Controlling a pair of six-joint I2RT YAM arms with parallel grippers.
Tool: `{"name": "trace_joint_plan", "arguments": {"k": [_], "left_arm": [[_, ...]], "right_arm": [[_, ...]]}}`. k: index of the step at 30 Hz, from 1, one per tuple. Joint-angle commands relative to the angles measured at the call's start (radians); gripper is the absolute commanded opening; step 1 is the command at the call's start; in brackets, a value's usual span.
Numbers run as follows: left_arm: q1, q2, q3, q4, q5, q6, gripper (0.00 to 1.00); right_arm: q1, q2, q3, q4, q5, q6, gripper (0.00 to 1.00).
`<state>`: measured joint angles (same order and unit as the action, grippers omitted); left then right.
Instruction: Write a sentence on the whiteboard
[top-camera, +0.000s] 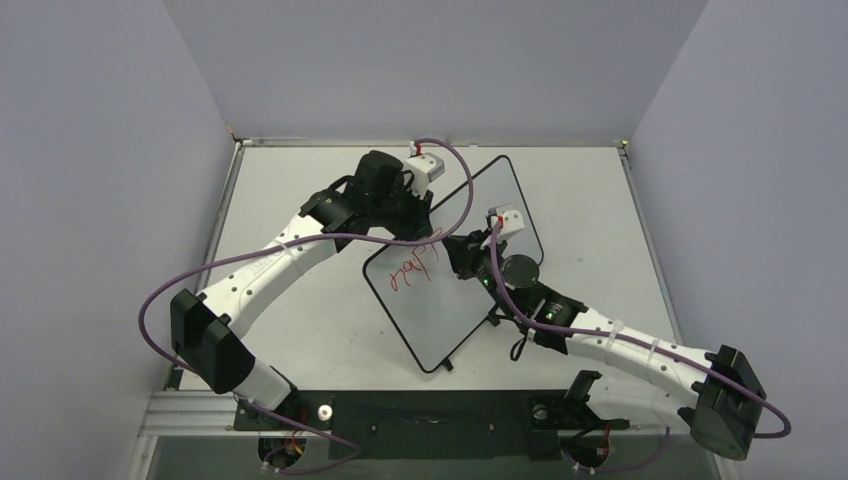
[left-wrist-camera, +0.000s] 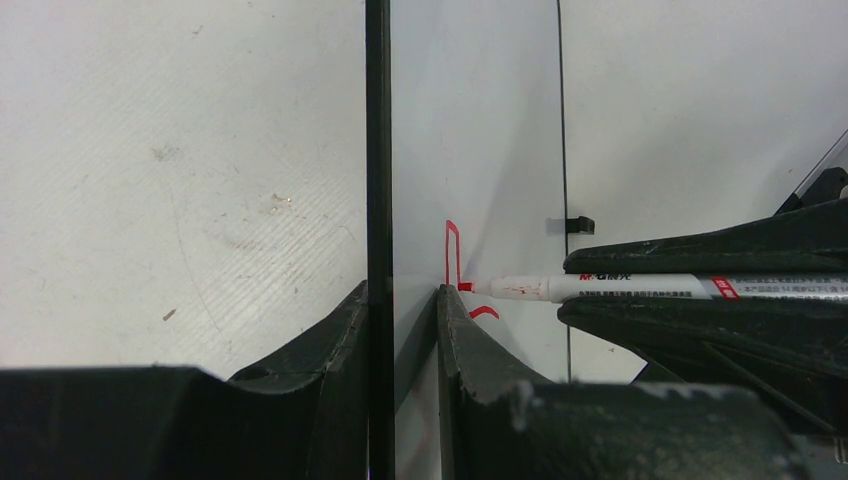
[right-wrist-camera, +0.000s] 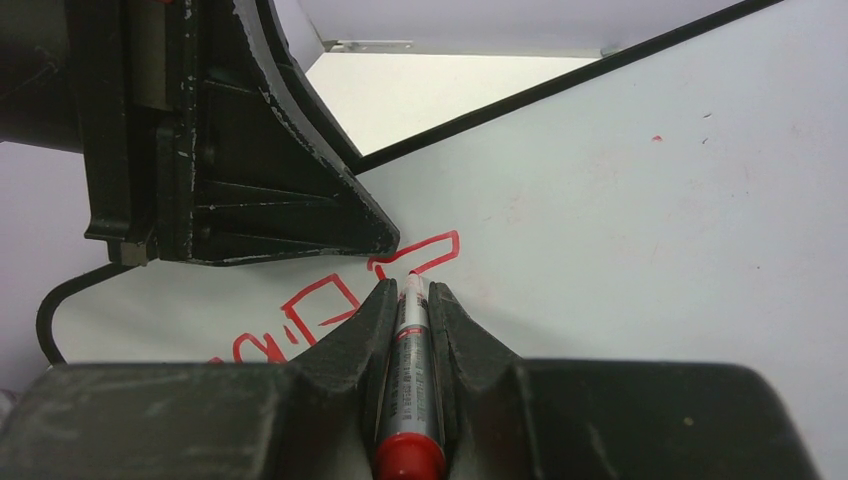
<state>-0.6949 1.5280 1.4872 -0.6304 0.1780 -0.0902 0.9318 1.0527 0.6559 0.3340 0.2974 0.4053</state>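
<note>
- Whiteboard (top-camera: 440, 320) mid-table (top-camera: 310, 340), skewed, long axis running 1 to 7 o'clock.
- Left gripper (left-wrist-camera: 400, 290): jaws pinched on the board's rim at its 11 o'clock edge.
- Right gripper (right-wrist-camera: 410, 290): jaws closed on a red marker (right-wrist-camera: 408, 370), tip at the board.
- Sentence (top-camera: 415, 272): a few red letters only, toward the 9 o'clock edge; by my reckoning most is yet unwritten.

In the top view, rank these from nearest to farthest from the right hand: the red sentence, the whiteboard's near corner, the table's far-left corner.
1. The sentence, just left of the right hand, whose marker touches it.
2. The whiteboard's near corner, toward the arm bases.
3. The table's far-left corner, at the top left of the view.
</note>
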Motion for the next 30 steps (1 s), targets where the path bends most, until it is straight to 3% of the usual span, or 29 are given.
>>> {"name": "trace_joint_plan", "arguments": {"k": [1,17,30], "left_arm": [[0.000,-0.035,-0.001,0.014,-0.129,0.127,0.00],[0.000,-0.038,-0.001,0.009,-0.134,0.128,0.00],[0.001,-0.040,-0.005,0.015,-0.137,0.130,0.00]], "right_arm": [[0.013,-0.017,0.002,-0.022,-0.050,0.017,0.00],[0.012,-0.077,-0.003,-0.030,-0.105,0.022,0.00],[-0.043,-0.180,-0.015,-0.125,0.063,0.000,0.00]]}}
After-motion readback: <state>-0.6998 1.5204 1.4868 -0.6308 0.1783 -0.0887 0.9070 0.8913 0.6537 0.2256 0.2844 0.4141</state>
